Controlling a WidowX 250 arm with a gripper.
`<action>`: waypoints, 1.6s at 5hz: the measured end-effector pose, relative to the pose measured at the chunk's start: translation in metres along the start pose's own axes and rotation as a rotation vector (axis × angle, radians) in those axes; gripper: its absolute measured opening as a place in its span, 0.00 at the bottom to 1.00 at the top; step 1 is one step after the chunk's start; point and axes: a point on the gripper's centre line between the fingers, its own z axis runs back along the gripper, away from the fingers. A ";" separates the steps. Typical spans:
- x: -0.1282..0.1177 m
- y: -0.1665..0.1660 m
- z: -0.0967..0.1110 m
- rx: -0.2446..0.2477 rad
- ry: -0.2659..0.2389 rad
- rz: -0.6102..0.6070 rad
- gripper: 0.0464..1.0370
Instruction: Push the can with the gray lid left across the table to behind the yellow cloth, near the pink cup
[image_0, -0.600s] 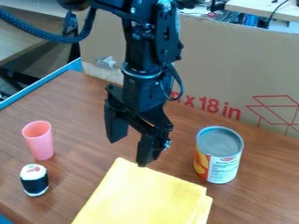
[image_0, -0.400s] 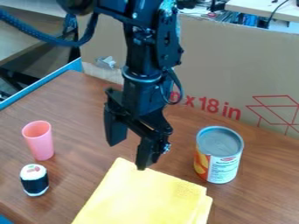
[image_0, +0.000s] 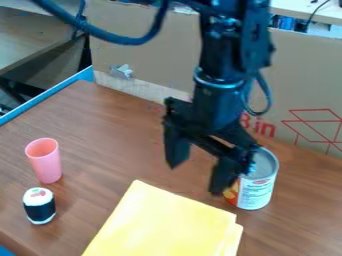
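Gripper (image_0: 195, 180) hangs from the top edge, a bit right of centre. Fingers spread apart, released, no object between them. Nearest thing is the tin can (image_0: 257, 187), upright on the worktop (image_0: 107, 120), right of centre in the frame; one finger overlaps its left edge in this view, can't tell if they touch.

Can: metal, paper-type label with orange/red and white areas, grey top that looks closed. Walls probably stiff, should take a firm squeeze; likely fairly heavy if full, but the fill can't be seen. Bare metal rim probably slippery, label likely grips better. Best hold is around the sides at mid-height, fingers on opposite walls, can kept upright. Wide body, so it likely needs a wide opening; an off-centre pinch could twist or tip it.

Yellow cloth (image_0: 174, 220), folded, lies flat at bottom centre, left of and in front of the can. Looks soft and light, would bunch up; easiest hold is a pinch at a corner or folded edge.

Left side: pink cup (image_0: 47, 164), upright, open mouth up, likely light and easy to knock over. Toy sushi roll (image_0: 39, 206), white and black, stands just below it in the frame. Cardboard (image_0: 153, 60) stands behind the worktop.
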 end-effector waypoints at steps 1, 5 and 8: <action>0.014 -0.023 -0.012 -0.019 0.044 0.005 0.96; 0.102 -0.083 -0.050 -0.062 -0.080 -0.076 0.96; 0.092 -0.033 -0.078 0.018 0.009 0.060 0.96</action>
